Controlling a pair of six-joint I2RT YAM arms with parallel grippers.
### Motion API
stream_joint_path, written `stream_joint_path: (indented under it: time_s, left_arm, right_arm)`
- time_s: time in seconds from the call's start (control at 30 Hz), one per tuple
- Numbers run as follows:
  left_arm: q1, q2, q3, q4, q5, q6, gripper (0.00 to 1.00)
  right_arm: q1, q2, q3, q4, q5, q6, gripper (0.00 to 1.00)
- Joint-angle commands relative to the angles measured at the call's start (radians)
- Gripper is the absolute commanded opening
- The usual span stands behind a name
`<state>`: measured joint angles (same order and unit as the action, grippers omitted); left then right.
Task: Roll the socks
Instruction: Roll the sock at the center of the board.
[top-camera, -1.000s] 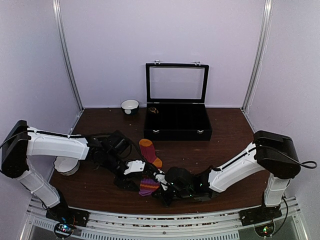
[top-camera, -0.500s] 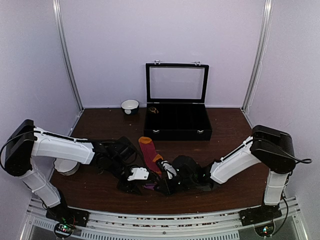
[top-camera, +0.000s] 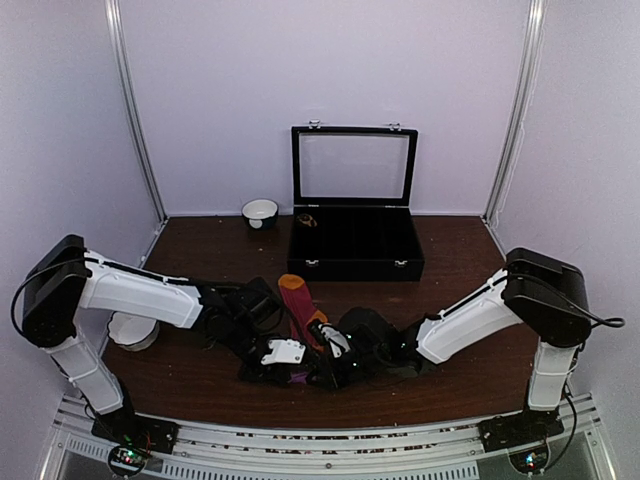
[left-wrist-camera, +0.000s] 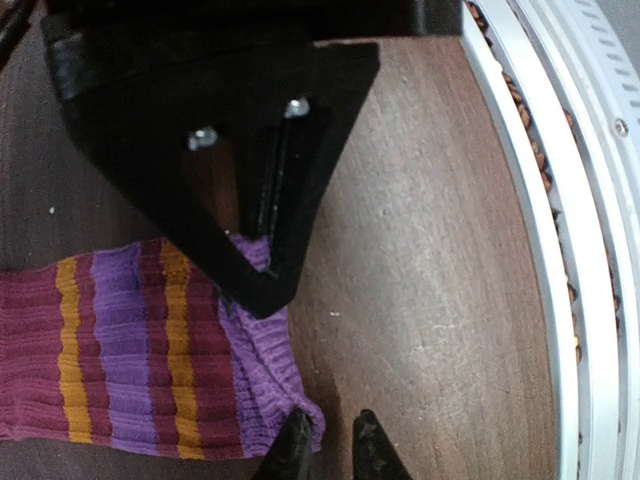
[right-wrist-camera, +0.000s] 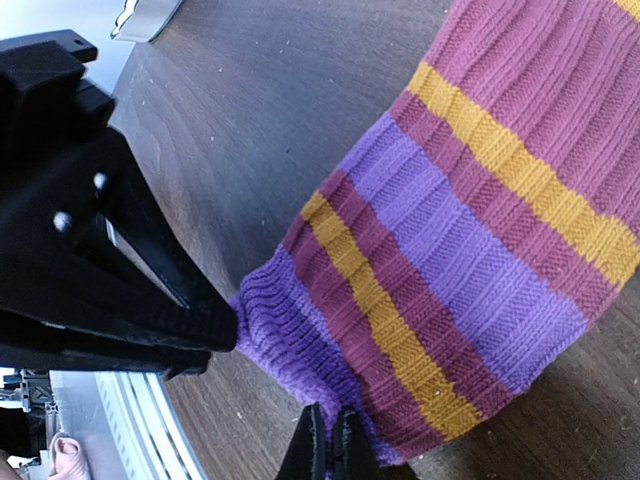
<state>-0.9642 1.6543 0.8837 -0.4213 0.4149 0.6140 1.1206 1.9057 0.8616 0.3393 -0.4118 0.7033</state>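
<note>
The magenta-red sock (top-camera: 300, 305) with orange toe lies on the table, running from the middle toward the front. Its purple-and-orange striped cuff end shows in the left wrist view (left-wrist-camera: 130, 350) and the right wrist view (right-wrist-camera: 470, 230). My right gripper (top-camera: 322, 362) (right-wrist-camera: 328, 440) is shut on the edge of the purple cuff. My left gripper (top-camera: 298, 366) (left-wrist-camera: 330, 448) is at the cuff's other corner, its jaws a narrow gap apart, with one fingertip (left-wrist-camera: 295, 445) against the cloth. The dark brown argyle socks are out of view.
An open black case (top-camera: 355, 245) stands behind the sock and a white bowl (top-camera: 260, 212) sits at the back left. A white round object (top-camera: 130, 330) lies under my left arm. The table's metal front rail (left-wrist-camera: 560, 200) is close to both grippers.
The left gripper has closed in on the cuff end. The left gripper moved down to the cuff corner. The sock's toe end shifted slightly and looks drawn straighter.
</note>
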Motion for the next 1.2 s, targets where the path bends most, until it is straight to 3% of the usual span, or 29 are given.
stream_joint_path:
  time_s: [0.0,0.27,0.7,0.8,0.9,1.03,1.17]
  left_arm:
    - [-0.004,0.029,0.048,-0.031,-0.011,-0.005,0.09]
    - [-0.001,0.05,0.066,-0.05,0.021,-0.042,0.0]
    - [0.062,0.116,0.118,-0.094,0.12,-0.079,0.01]
    - [0.061,0.085,0.106,-0.129,0.184,-0.021,0.3]
    - [0.053,0.046,0.083,-0.132,0.199,0.019,0.45]
    - [0.019,0.065,0.083,-0.096,0.101,-0.01,0.47]
    - [0.018,0.107,0.102,-0.055,0.007,-0.061,0.33]
  right_arm:
    - [0.002,-0.009,-0.003,-0.07,-0.017,0.007,0.0]
    - [0.003,-0.036,-0.015,-0.073,-0.007,0.013,0.0]
    - [0.001,-0.049,-0.033,-0.022,-0.027,0.027,0.0]
    - [0.0,-0.042,-0.04,0.009,-0.039,0.06,0.0]
    - [-0.001,-0.035,-0.043,0.02,-0.044,0.08,0.0]
    - [-0.005,-0.033,-0.045,0.035,-0.056,0.095,0.0]
    - [-0.005,-0.042,-0.048,0.045,-0.063,0.111,0.0]
